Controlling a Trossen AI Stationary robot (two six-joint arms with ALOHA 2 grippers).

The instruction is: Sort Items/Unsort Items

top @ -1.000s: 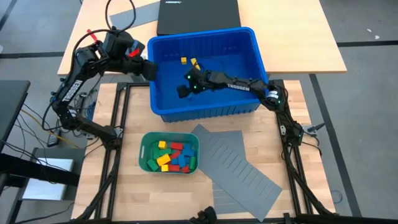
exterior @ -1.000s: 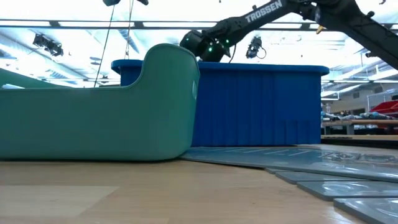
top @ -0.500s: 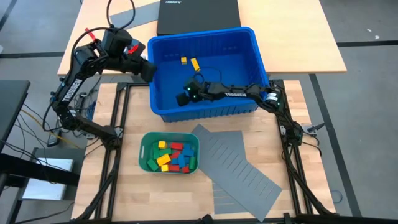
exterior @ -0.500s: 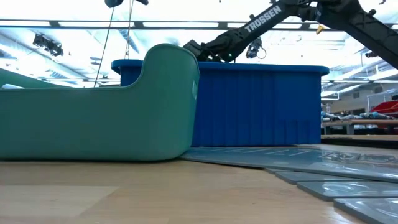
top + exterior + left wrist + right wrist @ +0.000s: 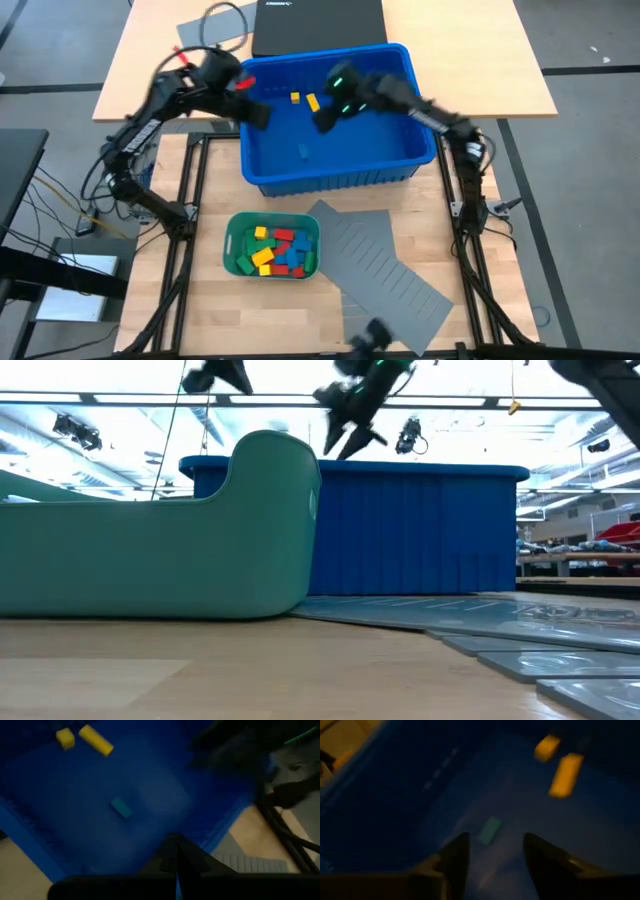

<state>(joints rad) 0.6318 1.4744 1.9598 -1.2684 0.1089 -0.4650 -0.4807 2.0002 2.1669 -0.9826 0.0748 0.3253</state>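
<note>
Since raised: right tool (image 5: 322, 118) emptier

Both arms smear with motion blur in the high view, so the left gripper (image 5: 255, 115) and right gripper (image 5: 325, 118) are soft shapes over the blue bin (image 5: 420, 160). Low view: bin wall and teal tray (image 5: 150, 560) hide everything inside. Wrist views are dark; the small blue block (image 5: 490, 830) has fuzzy edges.

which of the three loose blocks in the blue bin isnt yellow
The small blue block, lying alone on the blue bin floor. The two yellow blocks lie side by side toward the bin's far wall.
</note>
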